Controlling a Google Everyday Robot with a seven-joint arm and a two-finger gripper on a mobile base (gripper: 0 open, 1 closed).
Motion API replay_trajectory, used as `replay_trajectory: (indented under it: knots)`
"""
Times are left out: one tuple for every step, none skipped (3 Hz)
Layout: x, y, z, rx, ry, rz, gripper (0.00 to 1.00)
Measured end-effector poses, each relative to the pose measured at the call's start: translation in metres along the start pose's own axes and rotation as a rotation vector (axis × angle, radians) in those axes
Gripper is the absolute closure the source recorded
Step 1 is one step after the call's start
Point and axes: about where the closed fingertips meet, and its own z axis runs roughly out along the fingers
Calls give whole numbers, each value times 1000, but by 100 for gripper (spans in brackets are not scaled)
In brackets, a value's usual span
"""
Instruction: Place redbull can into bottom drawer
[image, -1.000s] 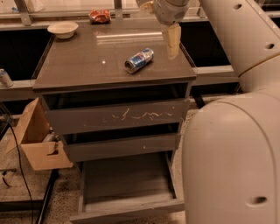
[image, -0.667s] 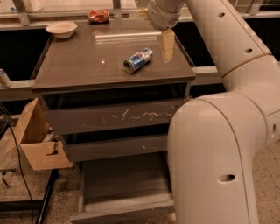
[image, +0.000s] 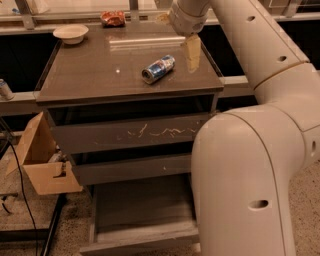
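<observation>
The redbull can (image: 158, 68), blue and silver, lies on its side on the dark cabinet top (image: 100, 75), silver end toward the front left. My gripper (image: 192, 54) hangs over the top's right part, just right of the can and apart from it. The bottom drawer (image: 140, 215) is pulled out near the floor, a shallow tray with nothing in it; my arm covers its right end.
A white bowl (image: 70, 33) and a red-orange snack wrapper (image: 113, 18) sit at the back of the top. A scratched drawer front (image: 130, 133) is above the open drawer. A cardboard box (image: 42, 160) stands on the floor at left. My white arm (image: 245, 165) fills the right side.
The arm has swung left and forward, so the gripper now hangs closer to the can. The can has not moved.
</observation>
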Motion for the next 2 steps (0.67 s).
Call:
replay_trajectory:
  knots:
    - [1,6,18,-48,15,-58,0]
    - [-3,3,36,-71,14,-115,0]
